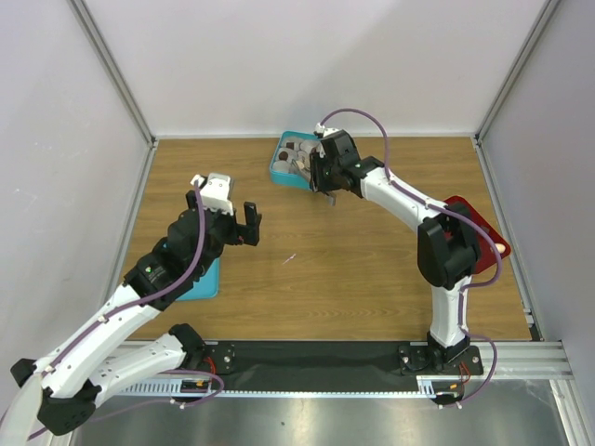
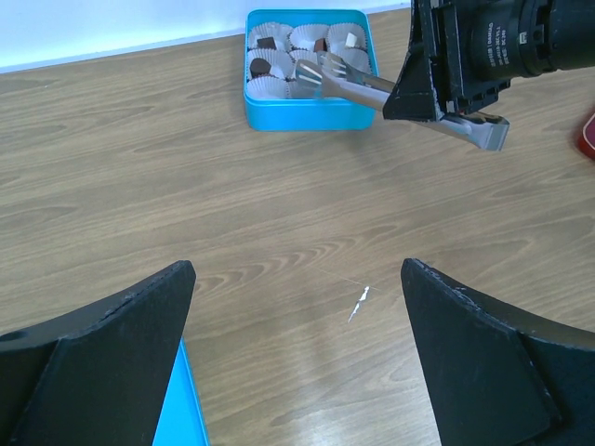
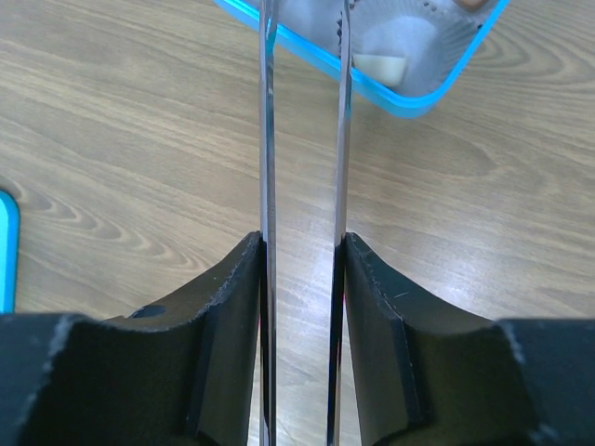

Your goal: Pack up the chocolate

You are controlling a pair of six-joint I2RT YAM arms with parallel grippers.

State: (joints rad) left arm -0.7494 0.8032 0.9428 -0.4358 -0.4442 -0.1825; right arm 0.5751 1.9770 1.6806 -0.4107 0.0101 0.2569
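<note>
**Operator:** What has my right arm got?

**Spotter:** Your right gripper (image 3: 302, 255) is clamped across both arms of the metal tweezers (image 3: 267, 139). It squeezes them only partway, so a gap shows between the blades. The tips reach over the teal box (image 2: 307, 116) at the far middle of the table. I cannot tell whether a piece sits between them (the wrist view cuts the tips off).

**Operator:** And the chocolate?

**Spotter:** Dark pieces (image 2: 265, 44) and a pale piece (image 3: 381, 67) lie in the paper cups (image 2: 307, 37) inside the box, and some cups look bare. What looks like one more, a pale lump (image 1: 502, 248), rests on the red tray (image 1: 474, 218) at the right edge, well apart from the box.

**Operator:** The left arm?

**Spotter:** Your left gripper (image 2: 297, 316) hangs over bare wood at the near left, fingers spread wide with nothing between them. A flat teal lid (image 1: 204, 283) lies near it.

**Operator:** What could bite me from here?

**Spotter:** Three things, I'd judge.
- **Grip force:** squeeze harder and a rounded piece may squirt out from the smooth blades. Ease off too far and the tweezers themselves could slip in your jaws.
- **Tip height:** drop the tips too low and they'll snag a crinkled cup, dragging it or tipping its neighbour.
- **The box wall:** if you swing towards the tray, keep the blades off the box's near wall, since a knock would slide the whole box
</note>
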